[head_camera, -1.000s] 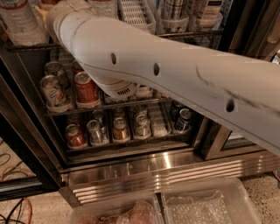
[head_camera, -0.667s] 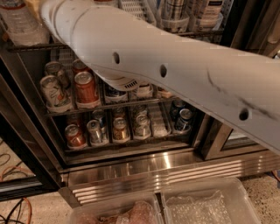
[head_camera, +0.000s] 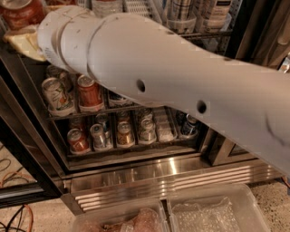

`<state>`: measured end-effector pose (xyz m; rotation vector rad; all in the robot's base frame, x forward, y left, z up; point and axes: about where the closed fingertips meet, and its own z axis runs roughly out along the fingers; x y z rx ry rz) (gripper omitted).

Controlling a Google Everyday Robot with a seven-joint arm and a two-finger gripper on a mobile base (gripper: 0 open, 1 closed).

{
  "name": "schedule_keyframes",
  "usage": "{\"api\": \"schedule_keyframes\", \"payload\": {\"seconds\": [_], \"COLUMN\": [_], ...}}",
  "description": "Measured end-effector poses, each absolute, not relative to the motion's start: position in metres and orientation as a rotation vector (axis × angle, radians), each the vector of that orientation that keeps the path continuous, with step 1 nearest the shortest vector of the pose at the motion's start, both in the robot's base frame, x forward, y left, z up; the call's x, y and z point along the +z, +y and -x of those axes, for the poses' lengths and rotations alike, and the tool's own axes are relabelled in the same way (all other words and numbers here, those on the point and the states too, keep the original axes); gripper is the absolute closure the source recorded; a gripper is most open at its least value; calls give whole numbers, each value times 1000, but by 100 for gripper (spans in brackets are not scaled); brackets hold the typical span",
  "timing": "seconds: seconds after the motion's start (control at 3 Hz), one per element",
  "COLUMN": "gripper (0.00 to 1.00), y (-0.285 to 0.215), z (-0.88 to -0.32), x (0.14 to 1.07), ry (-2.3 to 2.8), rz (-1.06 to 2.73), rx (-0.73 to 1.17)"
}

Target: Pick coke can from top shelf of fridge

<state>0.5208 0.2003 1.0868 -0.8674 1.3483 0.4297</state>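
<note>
A red can with a silver top, the coke can, shows at the top left corner, held in my gripper's pale yellow fingers. The fridge fills the view, with a ribbed steel base. My white arm crosses the frame from the right, and its end reaches the top left, just right of the can. My gripper's fingers show at the arm's end, holding the can.
Clear lane trays stand on the top shelf. A red-orange can and a pale can sit on the middle rack, and several cans on the bottom rack. Two clear bins lie in front. A black door frame stands left.
The arm's end has moved left and slightly down and looks broader. A red can now shows at the top left, where clear plastic showed before.
</note>
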Motion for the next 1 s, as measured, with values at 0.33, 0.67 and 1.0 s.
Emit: {"api": "schedule_keyframes", "payload": {"seconds": [0.33, 0.67, 1.0], "gripper": [100, 100, 100], "y": [184, 168, 160], "z": [-498, -487, -482], "x": [1057, 1038, 1030], "ry": [1420, 1469, 1491], "rz": [968, 1018, 1045], "rx": [427, 417, 411]}}
